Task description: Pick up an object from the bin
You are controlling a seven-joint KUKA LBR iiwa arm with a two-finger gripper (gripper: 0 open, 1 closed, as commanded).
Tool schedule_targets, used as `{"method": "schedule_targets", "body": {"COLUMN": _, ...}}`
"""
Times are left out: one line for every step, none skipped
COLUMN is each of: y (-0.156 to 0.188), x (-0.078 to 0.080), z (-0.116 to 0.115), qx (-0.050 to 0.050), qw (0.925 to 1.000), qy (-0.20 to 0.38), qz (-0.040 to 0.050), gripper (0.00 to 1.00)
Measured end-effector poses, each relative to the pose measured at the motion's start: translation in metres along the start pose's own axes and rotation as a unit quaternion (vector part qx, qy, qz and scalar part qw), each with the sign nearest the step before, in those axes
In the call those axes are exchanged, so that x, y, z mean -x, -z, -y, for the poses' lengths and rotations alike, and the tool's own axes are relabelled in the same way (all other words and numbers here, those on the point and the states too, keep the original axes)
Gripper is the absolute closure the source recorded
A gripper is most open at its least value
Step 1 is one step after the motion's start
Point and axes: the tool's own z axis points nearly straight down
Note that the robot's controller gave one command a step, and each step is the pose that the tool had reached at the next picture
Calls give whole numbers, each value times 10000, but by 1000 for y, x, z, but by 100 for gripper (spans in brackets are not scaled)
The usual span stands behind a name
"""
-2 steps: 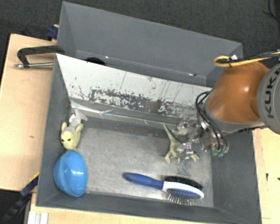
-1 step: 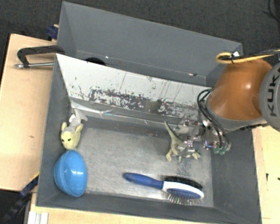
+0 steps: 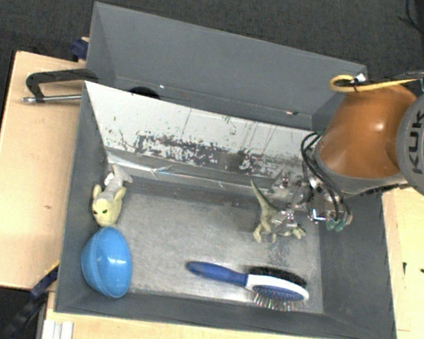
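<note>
The gripper [image 3: 294,210] is hanging low at the right side of the bin [image 3: 215,60], directly over a small tan figure [image 3: 268,226] that is lying on the floor near the back wall. Whether the gripper is clenched or released cannot be told. Judgement: the grasp is calling for a centred, vertical closure on the figure, keeping clear of the brush [image 3: 248,279] just in front.

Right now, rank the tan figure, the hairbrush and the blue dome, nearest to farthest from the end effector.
1. Tan figure, just beside the end effector, right side.
2. Hairbrush, front right.
3. Blue dome, front left corner.
</note>
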Motion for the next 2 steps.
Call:
{"method": "schedule_targets", "body": {"y": 7, "x": 1, "z": 0, "qx": 0, "qw": 10000, "qy": -2, "qz": -1, "gripper": 100}}
{"method": "schedule_targets", "body": {"y": 49, "x": 4, "z": 0, "qx": -4, "qw": 10000, "qy": -3, "qz": 15, "gripper": 100}}
